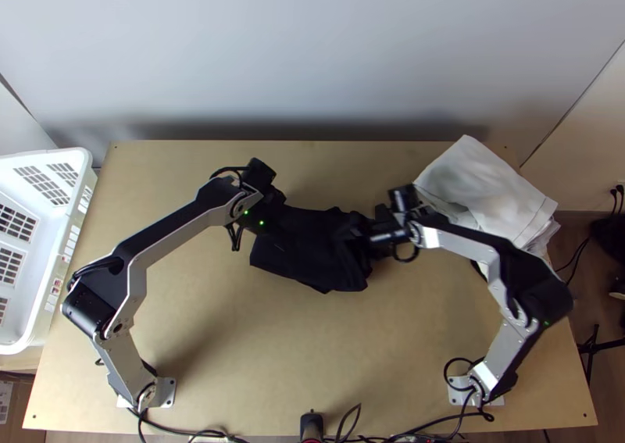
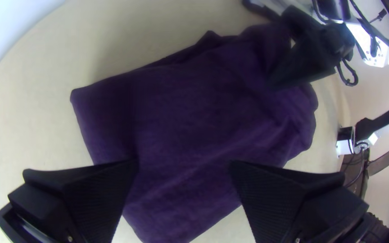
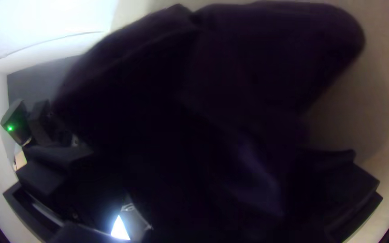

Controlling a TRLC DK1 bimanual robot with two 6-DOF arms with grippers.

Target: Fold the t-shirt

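Pale wall (image 1: 312, 60) behind the far edge of a light wooden worktop (image 1: 258, 349). Inspected at the left edge: one white slotted basket (image 1: 76, 164), well apart from the work. At the far right corner lies a heap of white cloths (image 1: 488, 185), loosely stacked; my right arm (image 1: 461, 244) crosses in front of its near side. Black cables (image 1: 187, 432) run along the near edge, beside a small black device (image 1: 311, 423) standing midway.

The dark t-shirt (image 1: 308, 249) lies in the middle, compact and folded over, one end smooth, the other rumpled. Chief obstruction: my own claws, which cover parts of it. My left claw (image 1: 266, 212) is released, fingers wide apart above the smooth end. My right claw (image 1: 380, 230) is at the rumpled end, its fingers also apart, with cloth between them; no grip found.
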